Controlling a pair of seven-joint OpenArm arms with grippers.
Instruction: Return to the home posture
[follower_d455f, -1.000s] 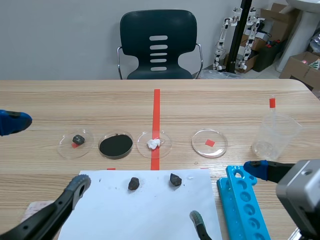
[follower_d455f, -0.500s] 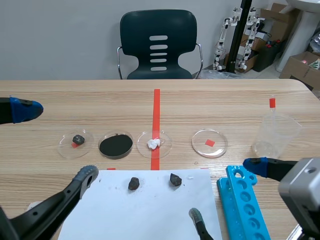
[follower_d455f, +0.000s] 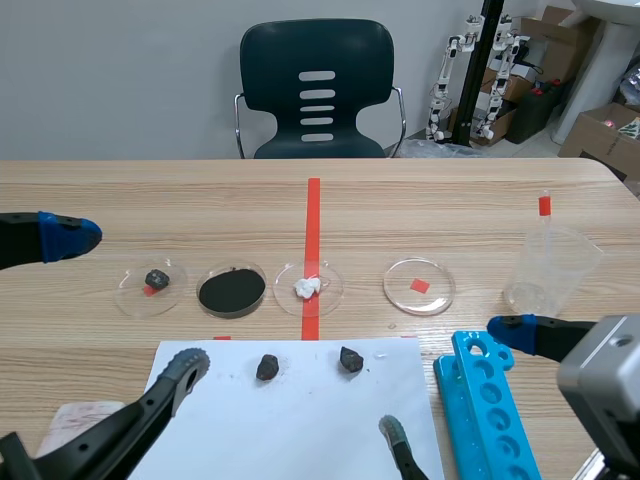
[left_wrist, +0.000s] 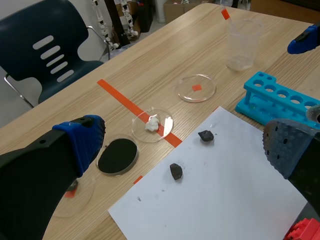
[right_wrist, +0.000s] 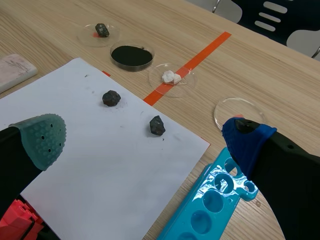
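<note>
From the remote console I am watching both arms hanging low over the wooden tabletop (follower_d455f: 450, 210), one at each side of the white sheet (follower_d455f: 300, 420). The left hand (follower_d455f: 128, 300) is hovering at the sheet's left edge, released and grasping nothing: its grey pad is sitting over the sheet's far left corner and its blue pad is reaching well out past that edge. The right hand (follower_d455f: 448, 381) is hovering at the sheet's right edge, likewise spread wide and holding nothing. One of its pads is over the sheet's near right part and the other is over the blue tube rack (follower_d455f: 490, 410), which is lying just beside the sheet's right edge.

Two dark lumps (follower_d455f: 267, 367) are resting on the sheet near its far edge, a little apart. Just beyond that edge four clear dishes are lining up. From the left, they are the dish with a dark lump (follower_d455f: 150, 285), the dish of black powder (follower_d455f: 231, 290), the dish with a white lump (follower_d455f: 308, 286) and the empty dish (follower_d455f: 419, 286). A clear beaker (follower_d455f: 550, 272) is standing beyond the sheet's right side, past the rack. A dark chair (follower_d455f: 317, 90) is waiting well beyond the sheet, behind the tabletop.
</note>
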